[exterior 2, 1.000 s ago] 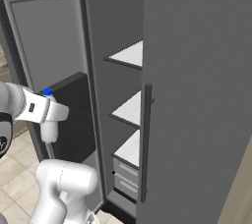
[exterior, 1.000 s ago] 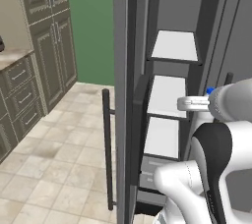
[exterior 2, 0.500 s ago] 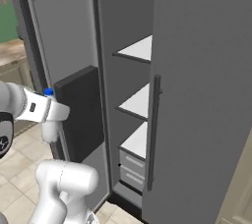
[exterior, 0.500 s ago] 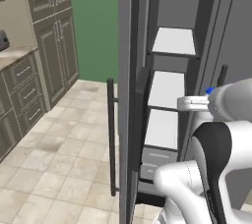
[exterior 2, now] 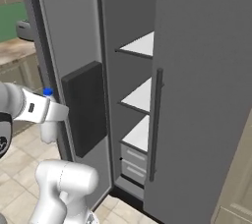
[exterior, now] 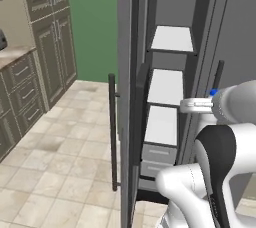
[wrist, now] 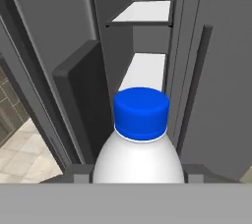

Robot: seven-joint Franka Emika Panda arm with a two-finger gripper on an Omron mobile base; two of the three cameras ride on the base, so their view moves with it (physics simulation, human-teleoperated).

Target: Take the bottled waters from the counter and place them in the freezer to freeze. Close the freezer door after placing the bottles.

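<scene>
Closest to me, the gripper [wrist: 138, 176] is clamped on a whitish bottle [wrist: 139, 156] with a blue cap [wrist: 141, 111], its two dark finger pads [wrist: 78, 173] pressed against the bottle's sides just below the shoulder. The bottle stands upright in the grasp. From the left side its cap [exterior: 214, 92] peeks out beside the white wrist, and from the right side the bottle [exterior 2: 48, 120] hangs below the hand, held in the air in front of the open freezer [exterior 2: 129, 85] and not yet inside it.

Just past the bottle, the freezer door [exterior 2: 74, 70] stands swung wide open, its inner face showing a dark raised block [exterior 2: 86, 107]. From the left I see that door [exterior: 131, 97] edge-on, with its long dark bar handle [exterior: 113, 131] on the outer side.

Beyond that, inside the compartment, three white shelves [exterior: 165, 86] sit one above another, with grey drawers [exterior: 159, 158] under them. The plain grey door [exterior 2: 202, 100] next to it is closed, with its own dark handle [exterior 2: 156, 125].

Farther off to the left are dark panelled cabinets [exterior: 47, 32], a green wall [exterior: 95, 22] and a beige tiled floor [exterior: 55, 172]
</scene>
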